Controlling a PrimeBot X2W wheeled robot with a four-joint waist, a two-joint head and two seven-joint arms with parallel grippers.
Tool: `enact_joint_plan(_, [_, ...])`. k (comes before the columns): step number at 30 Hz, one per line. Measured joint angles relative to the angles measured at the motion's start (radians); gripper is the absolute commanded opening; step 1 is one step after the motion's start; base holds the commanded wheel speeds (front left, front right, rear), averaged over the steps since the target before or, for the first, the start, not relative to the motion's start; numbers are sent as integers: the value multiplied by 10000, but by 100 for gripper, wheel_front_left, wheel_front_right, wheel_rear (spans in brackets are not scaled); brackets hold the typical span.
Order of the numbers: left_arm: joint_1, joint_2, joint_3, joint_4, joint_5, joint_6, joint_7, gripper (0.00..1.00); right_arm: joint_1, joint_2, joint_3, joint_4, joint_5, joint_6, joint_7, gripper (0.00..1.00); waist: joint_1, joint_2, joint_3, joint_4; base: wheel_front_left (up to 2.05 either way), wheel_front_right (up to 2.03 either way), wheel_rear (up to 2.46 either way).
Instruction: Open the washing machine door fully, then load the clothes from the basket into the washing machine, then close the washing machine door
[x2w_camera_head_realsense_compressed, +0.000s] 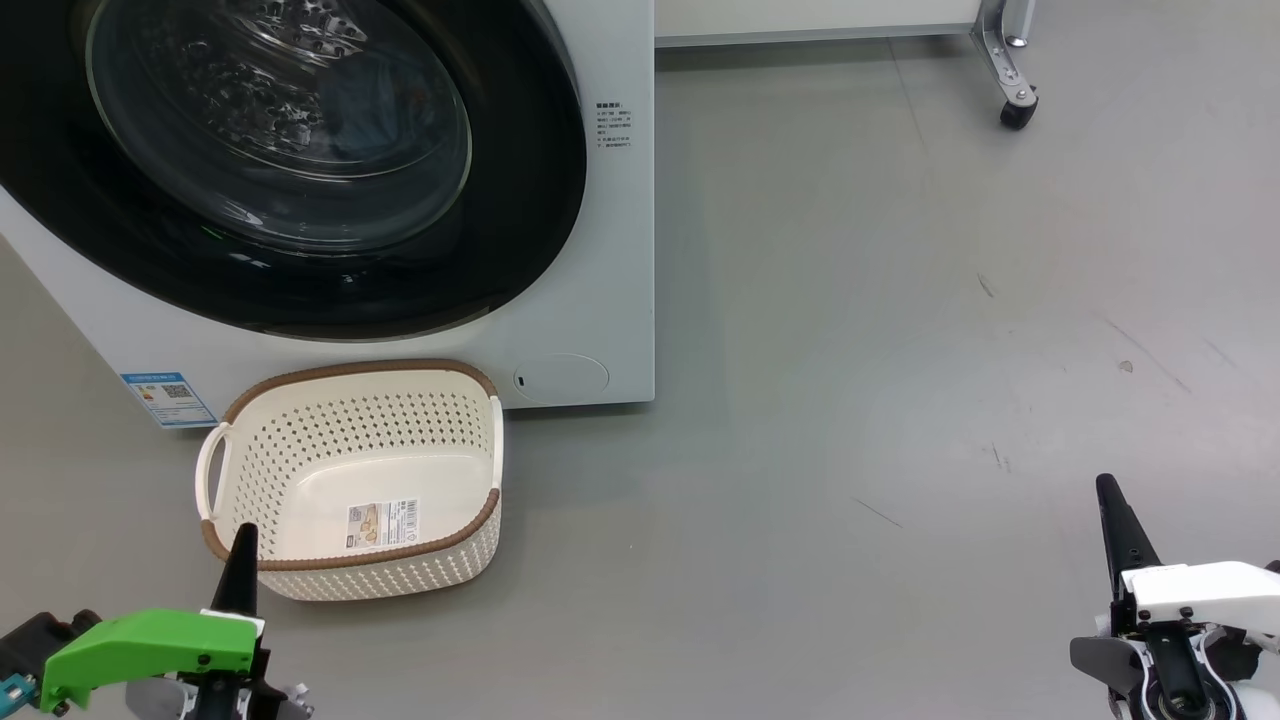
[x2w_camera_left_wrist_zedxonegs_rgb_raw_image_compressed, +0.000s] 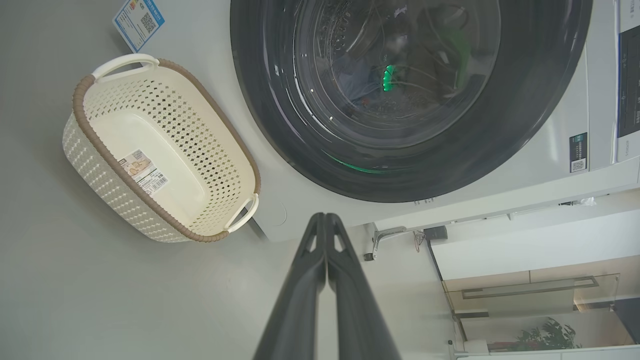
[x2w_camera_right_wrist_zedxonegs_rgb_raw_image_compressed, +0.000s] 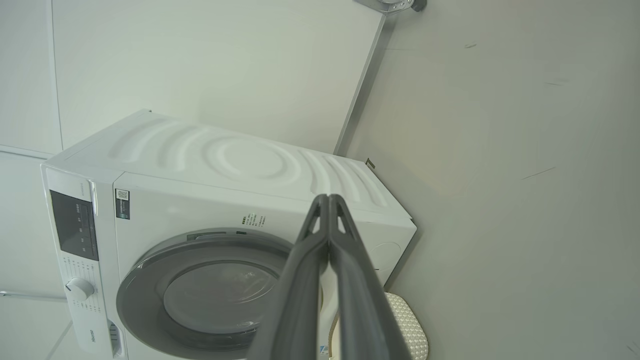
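Both grippers are pressed fully shut with nothing between their fingers: the left gripper (x2w_camera_head_realsense_compressed: 243, 540) rises at the lower left of the head view from under a green cover (x2w_camera_head_realsense_compressed: 150, 650), and the right gripper (x2w_camera_head_realsense_compressed: 1106, 487) stands at the lower right over bare grey floor (x2w_camera_head_realsense_compressed: 850, 350), well apart from everything else. From the head camera the left tip overlaps the near rim of the basket (x2w_camera_head_realsense_compressed: 400, 580), but the left wrist view shows those dark fingers in the air, apart from the basket and pointing toward the lower front corner of the washing machine (x2w_camera_head_realsense_compressed: 622, 250). The washing machine door (x2w_camera_head_realsense_compressed: 520, 200) lies closed, flush against the white front, its glossy black ring around the bulging glass porthole (x2w_camera_head_realsense_compressed: 290, 140). Behind the glass the dimpled drum shows, with a bluish shape (possibly the clothes (x2w_camera_left_wrist_zedxonegs_rgb_raw_image_compressed: 357, 82), too dim to be sure) low inside. The basket sits upright on the floor just in front of the machine's lower corner, beside the small blue label (x2w_camera_head_realsense_compressed: 165, 397); whether it touches the machine I cannot tell. Its cream base shows, with a sticker (x2w_camera_head_realsense_compressed: 383, 523) on it. A castor leg (x2w_camera_head_realsense_compressed: 1015, 100) stands at the far right.
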Motion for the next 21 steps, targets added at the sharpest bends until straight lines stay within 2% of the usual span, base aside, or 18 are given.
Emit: enact_joint_plan(21, [-246, 2, -21, -136, -2823, 0, 625, 0, -225, 59, -439, 2, 2754, 92, 704, 0, 0, 0, -4, -92, 0, 0, 0])
